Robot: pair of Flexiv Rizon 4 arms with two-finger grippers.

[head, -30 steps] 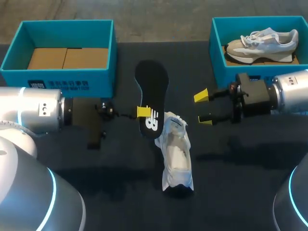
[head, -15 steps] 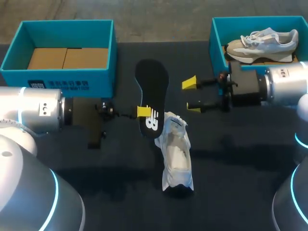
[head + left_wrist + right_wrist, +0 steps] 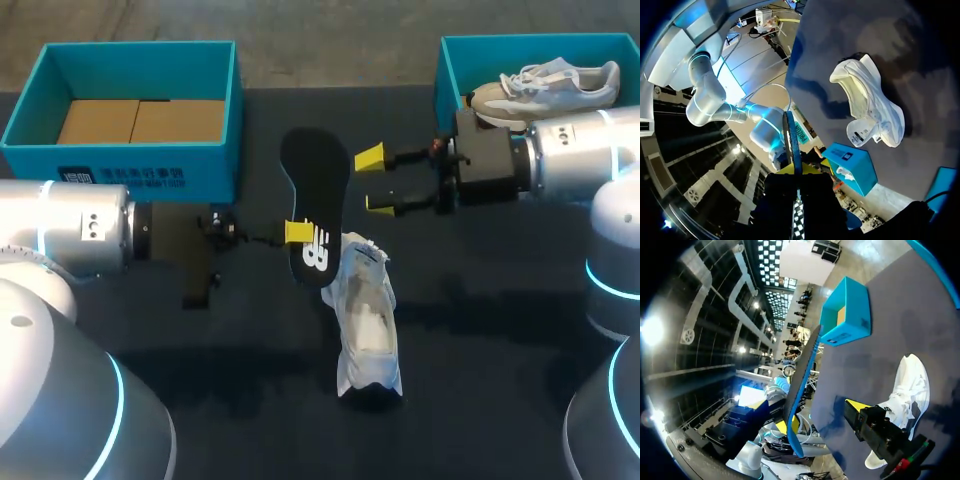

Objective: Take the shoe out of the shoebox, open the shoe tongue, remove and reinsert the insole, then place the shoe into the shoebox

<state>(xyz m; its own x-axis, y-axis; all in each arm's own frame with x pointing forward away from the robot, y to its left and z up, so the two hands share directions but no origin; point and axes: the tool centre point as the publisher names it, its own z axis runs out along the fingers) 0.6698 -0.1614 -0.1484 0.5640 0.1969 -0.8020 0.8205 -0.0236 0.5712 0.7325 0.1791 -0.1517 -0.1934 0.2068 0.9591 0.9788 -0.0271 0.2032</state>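
Note:
My left gripper [image 3: 299, 233] is shut on the black insole [image 3: 315, 170] and holds it up roughly flat above the table, toe end toward the far side. In the left wrist view the insole [image 3: 792, 140] runs edge-on out from between the fingers. The white shoe [image 3: 366, 320] [image 3: 871, 102] lies on the dark table just right of the insole's heel, opening upward; it also shows ahead of the left gripper. My right gripper [image 3: 375, 181] stands open just right of the insole's toe half, not touching it. From the right wrist, the insole [image 3: 802, 385] is ahead of one finger [image 3: 875, 432].
A teal shoebox [image 3: 220, 110] with cardboard inside stands at the back left. A second teal box [image 3: 448, 100] at the back right holds a grey and white sneaker [image 3: 545, 85], partly behind my right arm.
My right arm has moved left and slightly back, bringing its open gripper close to the insole. The left arm, insole and white shoe have stayed put.

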